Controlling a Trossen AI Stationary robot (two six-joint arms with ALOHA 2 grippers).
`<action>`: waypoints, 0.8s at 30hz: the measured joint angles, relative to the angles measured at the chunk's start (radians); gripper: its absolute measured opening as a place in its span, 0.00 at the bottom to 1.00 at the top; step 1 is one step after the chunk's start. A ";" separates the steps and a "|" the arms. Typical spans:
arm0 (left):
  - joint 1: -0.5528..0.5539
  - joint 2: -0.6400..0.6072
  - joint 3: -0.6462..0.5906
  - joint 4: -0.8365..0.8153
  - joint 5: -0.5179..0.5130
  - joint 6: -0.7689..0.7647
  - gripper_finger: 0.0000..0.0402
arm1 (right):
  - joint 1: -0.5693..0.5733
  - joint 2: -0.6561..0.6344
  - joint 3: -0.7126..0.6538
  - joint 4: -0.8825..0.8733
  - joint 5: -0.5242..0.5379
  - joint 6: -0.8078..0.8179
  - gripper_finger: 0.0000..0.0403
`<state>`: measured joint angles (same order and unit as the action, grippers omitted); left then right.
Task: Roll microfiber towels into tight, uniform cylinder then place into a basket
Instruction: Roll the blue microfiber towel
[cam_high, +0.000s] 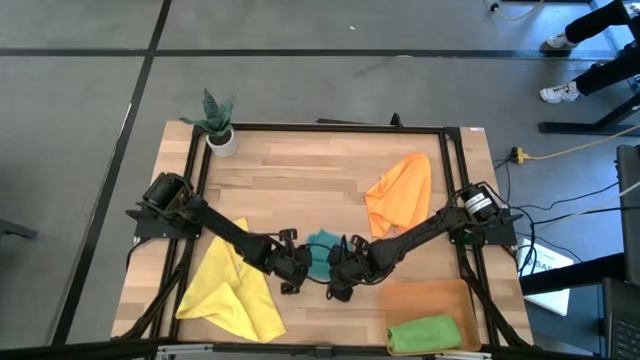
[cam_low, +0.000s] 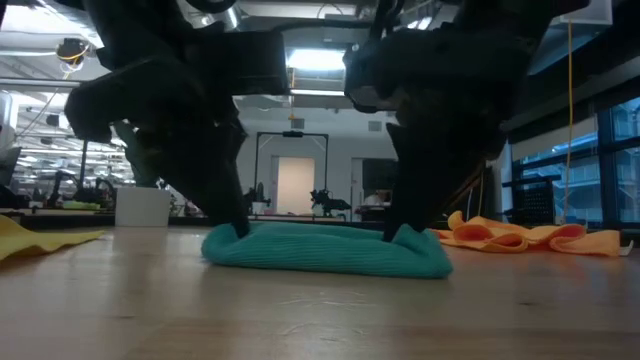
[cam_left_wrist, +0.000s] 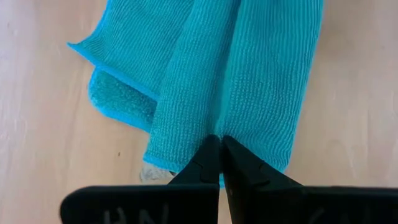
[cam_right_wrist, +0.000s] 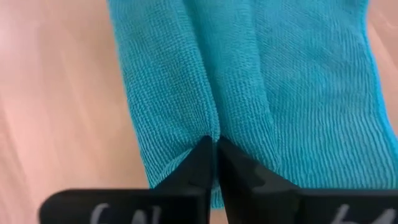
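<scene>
Teal towel (cam_low: 325, 250) is pinched at both ends, its long axis laid across the table from one arm to the other. At one end the left gripper (cam_left_wrist: 221, 146) is clenched on a fold; at the other the right gripper (cam_right_wrist: 214, 146) is clamped likewise. Neither arm is nearer. Off to the right, the basket (cam_high: 425, 297) is seen with a green roll (cam_high: 424, 333) inside.

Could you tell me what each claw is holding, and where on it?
Both pinch the teal towel: left claw and right claw, one at each end.
</scene>
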<state>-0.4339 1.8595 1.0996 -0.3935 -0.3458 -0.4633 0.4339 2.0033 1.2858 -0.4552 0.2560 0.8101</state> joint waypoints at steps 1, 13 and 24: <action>0.000 0.000 0.000 0.000 0.000 0.000 0.00 | 0.000 0.000 0.000 0.004 -0.001 -0.001 0.09; 0.001 0.000 0.000 0.005 0.000 -0.031 0.11 | 0.001 0.000 0.000 0.039 -0.048 -0.004 0.35; 0.001 -0.009 -0.001 0.004 0.067 -0.031 0.16 | -0.003 -0.063 0.000 0.026 -0.068 -0.008 0.43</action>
<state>-0.4326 1.8507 1.0988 -0.3893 -0.2787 -0.4940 0.4305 1.9404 1.2858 -0.4296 0.1876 0.8021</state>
